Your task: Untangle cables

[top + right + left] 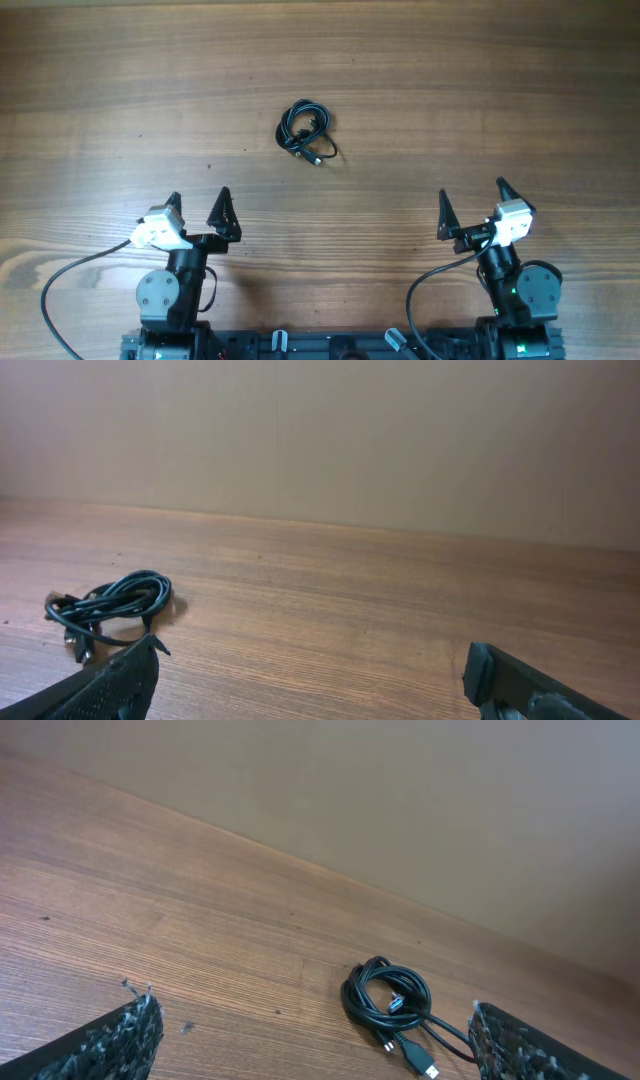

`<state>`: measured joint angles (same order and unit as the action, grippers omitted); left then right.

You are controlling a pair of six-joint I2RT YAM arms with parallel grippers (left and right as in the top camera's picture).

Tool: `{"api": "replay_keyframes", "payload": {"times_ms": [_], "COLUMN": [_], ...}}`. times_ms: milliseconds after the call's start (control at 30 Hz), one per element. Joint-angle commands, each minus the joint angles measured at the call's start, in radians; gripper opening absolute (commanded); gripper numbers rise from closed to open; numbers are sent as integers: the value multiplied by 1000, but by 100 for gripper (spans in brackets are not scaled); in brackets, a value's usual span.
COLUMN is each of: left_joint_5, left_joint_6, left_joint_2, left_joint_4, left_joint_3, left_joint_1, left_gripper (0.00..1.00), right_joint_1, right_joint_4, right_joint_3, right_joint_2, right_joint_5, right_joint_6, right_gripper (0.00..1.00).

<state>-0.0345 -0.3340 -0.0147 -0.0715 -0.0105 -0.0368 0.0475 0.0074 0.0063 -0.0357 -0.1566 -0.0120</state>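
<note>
The cables (306,130) lie as one small black coiled bundle on the wooden table, a little left of centre, with plug ends sticking out at its lower right. In the left wrist view the cables (388,1002) sit ahead and right of centre, a USB plug pointing toward the right finger. From the right wrist the cables (108,603) show far left. My left gripper (198,205) stands open near the front edge, well short of the bundle. My right gripper (472,200) is open too, far to the right. Nothing is between either pair of fingers.
Bare wood-grain tabletop (450,90) stretches around the bundle. A plain beige wall (320,440) rises behind the table's far edge. Each arm's own thick black wire (60,290) loops near its base at the front.
</note>
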Motion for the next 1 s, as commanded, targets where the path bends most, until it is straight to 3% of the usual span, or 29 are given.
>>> {"api": "replay_keyframes", "payload": {"times_ms": [0, 367, 533, 967], "left_joint_5": [5, 9, 2, 16], "left_joint_6": [13, 13, 13, 13], "left_joint_2": [-2, -2, -2, -9], "left_joint_4": [-5, -5, -5, -2], "left_joint_3": [5, 5, 5, -29], "left_joint_1": [7, 7, 7, 7], "left_gripper": [100, 100, 100, 100], "right_joint_1": [-4, -4, -4, -4], "right_joint_4": [5, 11, 8, -150], "right_joint_3": [-1, -1, 2, 129], "right_joint_2": [-7, -6, -7, -26], "right_joint_5": [-10, -68, -92, -183], "right_joint_6": [15, 27, 180, 99], "right_gripper": [100, 100, 100, 100]}}
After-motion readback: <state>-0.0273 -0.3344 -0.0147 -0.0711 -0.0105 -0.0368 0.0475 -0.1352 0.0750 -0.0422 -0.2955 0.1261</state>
